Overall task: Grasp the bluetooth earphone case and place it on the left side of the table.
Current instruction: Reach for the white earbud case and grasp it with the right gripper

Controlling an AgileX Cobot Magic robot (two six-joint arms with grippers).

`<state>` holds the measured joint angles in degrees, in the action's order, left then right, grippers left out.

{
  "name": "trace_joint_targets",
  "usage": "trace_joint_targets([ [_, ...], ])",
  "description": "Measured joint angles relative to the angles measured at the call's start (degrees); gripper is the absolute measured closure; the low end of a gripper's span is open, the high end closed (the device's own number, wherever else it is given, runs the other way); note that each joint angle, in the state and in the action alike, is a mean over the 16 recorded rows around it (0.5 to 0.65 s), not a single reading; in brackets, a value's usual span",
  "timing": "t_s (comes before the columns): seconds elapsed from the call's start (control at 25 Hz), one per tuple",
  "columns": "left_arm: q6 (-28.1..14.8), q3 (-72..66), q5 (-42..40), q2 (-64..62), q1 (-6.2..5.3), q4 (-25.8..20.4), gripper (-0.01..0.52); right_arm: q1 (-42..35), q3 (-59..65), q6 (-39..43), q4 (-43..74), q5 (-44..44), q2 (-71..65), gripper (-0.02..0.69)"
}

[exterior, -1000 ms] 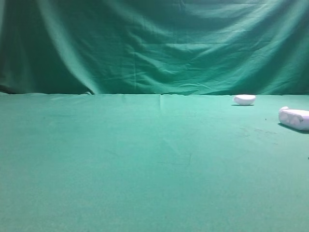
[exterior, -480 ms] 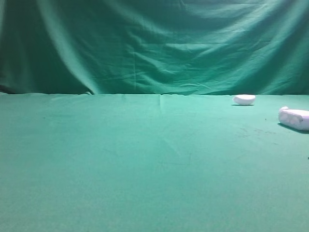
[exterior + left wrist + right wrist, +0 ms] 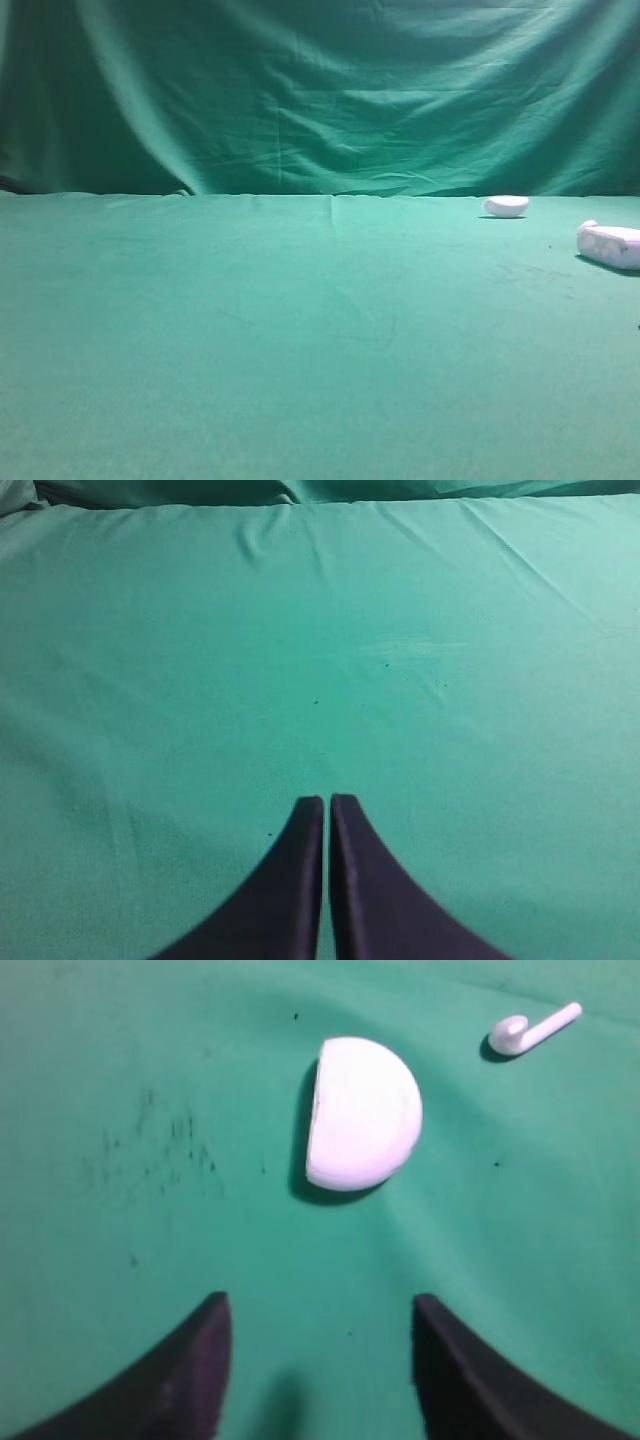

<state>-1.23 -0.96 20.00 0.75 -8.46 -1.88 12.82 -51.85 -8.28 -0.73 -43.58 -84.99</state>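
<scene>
Green cloth covered the wide flat table [image 3: 300, 330] in the exterior high view, with a matching draped green backdrop [image 3: 300, 90] behind it. The smooth white oblong bluetooth earphone case [image 3: 610, 245] lay at the far right edge, partly cut off by the frame, with a tiny white lump [image 3: 588, 226] at its rear left end. A smaller, flatter white oval [image 3: 506, 206] sat farther back, well apart from the case. Faint dark smudges [image 3: 530, 270] marked the cloth just left of the case. No arm showed in this view, and the left side of the table held nothing of the task.

From the left wrist, the left gripper [image 3: 327, 800] hung over bare cloth, its two dark fingers pressed together and holding nothing.

From the right wrist, the right gripper [image 3: 320, 1300] stood with its jaws wide apart and empty. Ahead of it lay a white rounded body with one flat edge, judged from the smudges to its left to be the case [image 3: 362, 1112]. A small white stemmed earbud [image 3: 530, 1030] lay near it, to the upper right, not touching.

The risks were likely these. The case sat slightly right of the line between the fingers, so a straight descent could clip it and push it aside. Its smooth, rounded shell might squirt out of a closing grip. A wide approach could also knock the earbud away.
</scene>
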Motion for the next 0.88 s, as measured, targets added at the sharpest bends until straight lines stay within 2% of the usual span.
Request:
trace_joint_targets([
  [0.16,0.0,0.0,0.0,0.0,0.00,0.0,0.514,0.0,-3.4,0.0,0.2,0.8,-6.4,0.166],
  [0.32,0.0,0.0,0.0,0.0,0.00,0.0,0.514,0.0,-6.1,0.0,0.6,1.7,-11.5,0.138],
  [0.52,0.0,0.0,0.0,0.0,0.00,0.0,0.514,0.0,-8.2,0.0,1.4,3.0,-16.0,0.156],
  [0.88,0.0,0.0,0.0,0.0,0.00,0.0,0.514,0.1,-9.6,0.1,2.8,3.9,-19.3,0.261],
])
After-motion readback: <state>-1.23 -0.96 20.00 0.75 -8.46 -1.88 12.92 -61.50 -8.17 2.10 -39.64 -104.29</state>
